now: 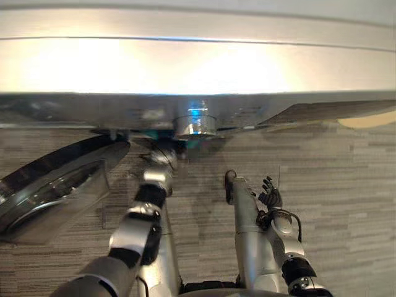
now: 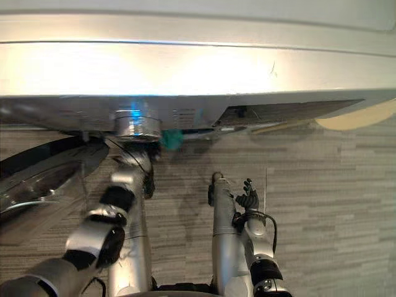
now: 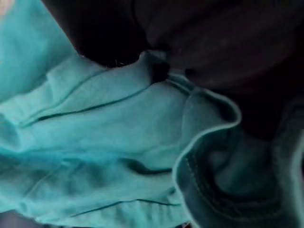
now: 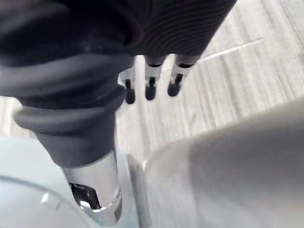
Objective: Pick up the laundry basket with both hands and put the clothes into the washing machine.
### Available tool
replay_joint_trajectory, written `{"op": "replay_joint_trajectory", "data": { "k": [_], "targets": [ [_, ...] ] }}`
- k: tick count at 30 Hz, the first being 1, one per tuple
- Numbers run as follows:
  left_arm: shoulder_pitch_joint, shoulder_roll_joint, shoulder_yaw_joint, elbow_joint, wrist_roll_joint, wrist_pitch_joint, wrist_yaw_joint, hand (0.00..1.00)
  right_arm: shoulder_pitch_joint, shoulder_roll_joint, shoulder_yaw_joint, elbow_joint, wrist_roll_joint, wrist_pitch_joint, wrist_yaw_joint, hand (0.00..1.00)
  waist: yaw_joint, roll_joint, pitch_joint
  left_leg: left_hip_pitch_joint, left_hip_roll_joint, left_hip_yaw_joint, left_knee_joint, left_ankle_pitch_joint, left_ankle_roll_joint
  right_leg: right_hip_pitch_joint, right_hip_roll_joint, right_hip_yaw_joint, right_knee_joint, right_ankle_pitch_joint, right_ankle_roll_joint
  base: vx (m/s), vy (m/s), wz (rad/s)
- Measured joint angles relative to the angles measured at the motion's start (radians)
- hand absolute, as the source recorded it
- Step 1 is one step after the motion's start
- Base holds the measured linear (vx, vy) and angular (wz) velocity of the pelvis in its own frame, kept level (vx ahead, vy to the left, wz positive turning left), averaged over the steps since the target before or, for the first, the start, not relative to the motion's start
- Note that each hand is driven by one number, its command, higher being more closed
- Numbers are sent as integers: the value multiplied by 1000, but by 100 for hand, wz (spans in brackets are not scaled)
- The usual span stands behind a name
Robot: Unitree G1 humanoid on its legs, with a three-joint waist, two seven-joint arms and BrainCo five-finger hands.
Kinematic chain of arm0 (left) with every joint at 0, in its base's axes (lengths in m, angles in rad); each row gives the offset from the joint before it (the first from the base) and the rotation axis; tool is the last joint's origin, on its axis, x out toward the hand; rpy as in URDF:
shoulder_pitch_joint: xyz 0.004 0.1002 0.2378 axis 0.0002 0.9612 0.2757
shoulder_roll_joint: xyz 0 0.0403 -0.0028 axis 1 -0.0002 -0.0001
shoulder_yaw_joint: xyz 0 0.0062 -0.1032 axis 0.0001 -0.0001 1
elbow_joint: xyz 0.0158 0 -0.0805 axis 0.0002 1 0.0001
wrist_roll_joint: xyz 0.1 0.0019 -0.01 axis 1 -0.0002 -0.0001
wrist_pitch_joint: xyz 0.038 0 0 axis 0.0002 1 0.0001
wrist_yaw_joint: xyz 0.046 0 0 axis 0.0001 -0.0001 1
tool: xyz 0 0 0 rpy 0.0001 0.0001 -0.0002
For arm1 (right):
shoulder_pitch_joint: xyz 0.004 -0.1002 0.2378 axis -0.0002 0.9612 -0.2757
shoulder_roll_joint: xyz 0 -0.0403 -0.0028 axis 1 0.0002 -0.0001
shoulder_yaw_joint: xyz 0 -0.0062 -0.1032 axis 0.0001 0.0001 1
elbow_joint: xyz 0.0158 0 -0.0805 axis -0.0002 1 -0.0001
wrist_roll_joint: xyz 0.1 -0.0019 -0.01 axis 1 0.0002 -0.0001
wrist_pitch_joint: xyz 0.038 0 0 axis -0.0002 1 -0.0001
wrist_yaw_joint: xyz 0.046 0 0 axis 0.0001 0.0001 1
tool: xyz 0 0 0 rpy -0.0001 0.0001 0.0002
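Observation:
I look down over the white washing machine [image 1: 198, 65], whose round glass door [image 1: 52, 182] hangs open at the left. My left arm [image 1: 154, 185] reaches under the machine's front edge into the opening, and its hand is hidden inside. A bit of teal cloth [image 1: 197, 143] peeks out beneath the edge. The left wrist view has crumpled teal clothing [image 3: 109, 142] very close, against a dark interior [image 3: 213, 42]. My right hand [image 1: 270, 197] hangs low in front of the machine with straight fingers [image 4: 150, 85] and holds nothing.
A silver knob [image 1: 194, 125] lit blue sticks out of the machine's front panel above the opening. Grey striped carpet [image 1: 346, 185] covers the floor to the right of my arms. A pale round patch [image 1: 371, 119] shows at the far right.

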Motion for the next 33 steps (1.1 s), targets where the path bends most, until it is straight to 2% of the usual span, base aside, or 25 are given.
{"op": "replay_joint_trajectory", "data": {
  "k": [2,4,6,8,10,12,13,15,17,18,19,21,24,28,29,33],
  "targets": [
    [-109,75,16,5,-63,-2,5,100,-3,5,3,-30,9,-25,3,0,-11,-1,4,-58,15,2,30,-6,1,-61,13,7,25,2,4,-5,-40,-29],
    [-194,118,12,5,-92,-10,13,100,-5,7,3,-50,23,-43,6,0,-13,-3,13,-85,22,4,50,-9,2,-89,21,10,41,2,5,7,-36,-19],
    [-280,139,9,4,-109,-26,25,100,-5,8,2,-62,42,-59,18,0,-14,-3,14,-111,36,7,61,-10,3,-116,33,14,45,3,5,9,-28,-21],
    [-353,153,-17,-10,-211,-87,27,100,-5,7,0,-74,60,-66,19,0,-21,-3,14,-132,43,20,67,-10,7,-144,39,27,51,4,7,18,-19,-18],
    [-370,159,-55,-23,-270,-108,40,100,-4,-3,-3,-69,68,-65,17,0,-21,-3,14,-144,52,26,84,-18,11,-161,47,36,64,5,8,15,-15,-18],
    [-418,166,-91,-23,-307,-108,63,100,1,-7,-3,-55,88,-62,17,0,-23,-4,14,-157,55,32,88,-21,9,-178,51,44,69,6,10,-2,-10,-13],
    [-430,178,-113,-52,-307,-116,73,0,5,-14,-3,-41,89,-62,17,0,-29,-4,14,-165,59,38,89,-24,7,-191,53,51,70,8,13,-14,-5,-17],
    [-444,206,-170,-89,-295,-124,93,0,26,-17,0,-40,90,-60,17,0,-30,-4,14,-174,70,47,94,-26,10,-210,62,66,70,18,14,-14,-3,-24],
    [-454,235,-222,-105,-170,-122,135,0,48,-23,1,-39,89,-59,17,0,-30,-5,15,-183,84,53,103,-27,12,-221,74,76,70,28,15,-20,2,-23],
    [-456,255,-254,-107,-34,-100,162,0,64,-23,3,-39,89,-60,17,0,-30,-5,15,-187,88,53,107,-28,12,-227,81,81,70,31,14,-25,6,-17],
    [-460,272,-277,-107,51,-81,177,0,72,-22,4,-39,89,-62,18,0,-31,-5,15,-190,91,54,108,-28,12,-229,85,83,68,33,12,-34,11,-14],
    [-471,308,-343,-104,248,-29,175,0,75,-22,3,-38,89,-64,18,0,-40,-5,15,-194,95,64,98,-31,16,-237,83,88,51,44,0,-44,23,-13],
    [-490,318,-392,-80,388,6,125,0,76,-23,-1,-26,93,-64,19,0,-44,-5,15,-195,100,89,72,-28,14,-243,70,91,22,61,7,-14,13,-5],
    [-492,318,-390,-17,400,7,79,0,77,-23,-2,0,131,-64,20,0,-44,-5,15,-194,102,89,78,-25,16,-242,69,90,23,74,4,15,2,-1],
    [-493,318,-368,30,348,7,59,0,78,-23,-1,1,151,-64,20,0,-45,-5,15,-194,102,86,78,-24,16,-242,70,89,25,75,4,43,-3,-1],
    [-485,310,-257,128,291,8,21,0,78,-22,0,1,167,-64,18,0,-48,-5,16,-199,99,68,77,-22,12,-243,69,75,30,75,4,41,-8,2]
  ]
}}
